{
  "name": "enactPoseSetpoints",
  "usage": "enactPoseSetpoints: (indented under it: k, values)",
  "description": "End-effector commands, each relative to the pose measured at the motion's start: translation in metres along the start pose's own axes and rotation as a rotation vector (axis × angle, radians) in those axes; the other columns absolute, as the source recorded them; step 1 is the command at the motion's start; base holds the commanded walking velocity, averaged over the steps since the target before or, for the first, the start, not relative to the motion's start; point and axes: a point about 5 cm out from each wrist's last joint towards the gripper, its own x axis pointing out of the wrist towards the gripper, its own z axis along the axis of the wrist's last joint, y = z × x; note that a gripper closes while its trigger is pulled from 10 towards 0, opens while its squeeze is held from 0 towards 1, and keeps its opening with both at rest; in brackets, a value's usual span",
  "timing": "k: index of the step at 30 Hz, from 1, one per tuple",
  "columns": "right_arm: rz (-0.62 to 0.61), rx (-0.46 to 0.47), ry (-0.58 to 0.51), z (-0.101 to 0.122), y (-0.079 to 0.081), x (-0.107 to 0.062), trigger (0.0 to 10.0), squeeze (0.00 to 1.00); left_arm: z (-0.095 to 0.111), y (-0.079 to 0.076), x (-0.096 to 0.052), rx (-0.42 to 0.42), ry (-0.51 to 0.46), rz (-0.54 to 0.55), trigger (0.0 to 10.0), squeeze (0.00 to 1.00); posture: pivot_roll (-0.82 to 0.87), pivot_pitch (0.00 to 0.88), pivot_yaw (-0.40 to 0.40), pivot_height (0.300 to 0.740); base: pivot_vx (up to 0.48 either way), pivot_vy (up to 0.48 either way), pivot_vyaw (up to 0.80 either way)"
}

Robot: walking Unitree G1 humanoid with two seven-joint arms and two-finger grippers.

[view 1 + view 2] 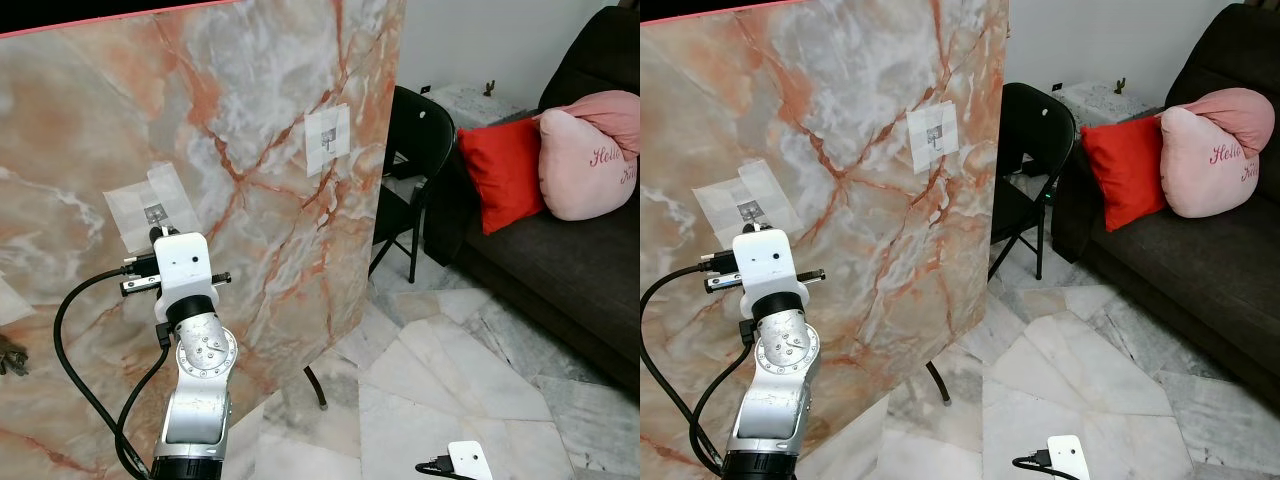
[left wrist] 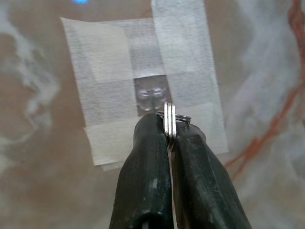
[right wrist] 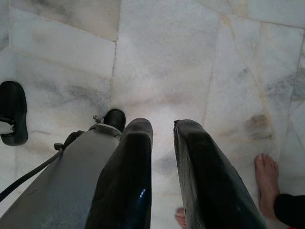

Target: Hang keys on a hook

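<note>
Pink cushion point(image 1: 588, 160) reads "Hello" (partly cut off); raised left gripper point(image 2: 167, 131) pinches key ring point(image 2: 169, 121) at taped hook point(image 2: 151, 97); right gripper point(image 3: 163, 129) hangs parted.

A tall slab of pink-and-orange veined marble point(image 1: 250, 150) leans upright across the nine o'clock half of the head views. Just past its edge, toward one o'clock, stands a black folding chair point(image 1: 415, 150). At three o'clock a dark brown fabric sofa point(image 1: 560, 260) carries a red square cushion point(image 1: 497, 172) and, touching it, a pink heart-shaped pillow with stitched lettering point(image 1: 585, 160). Pale grey-veined marble floor tiles point(image 1: 470, 380) spread toward five o'clock. A person's bare foot point(image 3: 267, 181) rests on that floor.
</note>
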Motion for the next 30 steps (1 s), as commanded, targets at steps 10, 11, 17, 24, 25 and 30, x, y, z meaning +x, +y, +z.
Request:
enactPoseSetpoints:
  k: [10, 11, 17, 24, 25, 30]
  values:
    - [-0.003, 0.013, -0.011, 0.001, 0.001, 0.0, 10.0, 0.0, 0.001, 0.002, 0.007, 0.013, -0.002, 0.019, 10.0, 0.0, 0.06, 0.0, -0.036, 0.74, 0.0, 0.0, 0.0]
    - [-0.003, 0.013, -0.011, 0.001, 0.001, 0.0, 10.0, 0.0, 0.001, 0.003, 0.007, 0.014, -0.003, 0.021, 10.0, 0.0, 0.06, 0.0, -0.036, 0.74, 0.0, 0.0, 0.0]
    - [-0.002, 0.011, -0.012, 0.002, 0.001, 0.0, 10.0, 0.0, 0.0, 0.008, 0.011, 0.024, -0.002, 0.054, 10.0, 0.0, 0.07, 0.0, -0.039, 0.74, 0.0, 0.0, 0.0]
    - [-0.003, 0.012, -0.012, 0.003, 0.001, 0.0, 10.0, 0.0, -0.002, 0.008, 0.013, 0.032, 0.004, 0.05, 10.0, 0.0, 0.07, 0.0, -0.039, 0.74, 0.0, 0.0, 0.0]
    - [-0.003, 0.012, -0.011, 0.003, 0.001, 0.0, 10.0, 0.0, -0.003, 0.007, 0.013, 0.033, 0.009, 0.046, 10.0, 0.0, 0.07, 0.0, -0.039, 0.74, 0.0, 0.0, 0.0]
    - [-0.003, 0.013, -0.011, 0.003, 0.001, 0.0, 10.0, 0.0, -0.011, 0.002, 0.007, 0.046, 0.053, 0.015, 10.0, 0.0, 0.07, 0.0, -0.039, 0.74, 0.0, 0.0, 0.0]
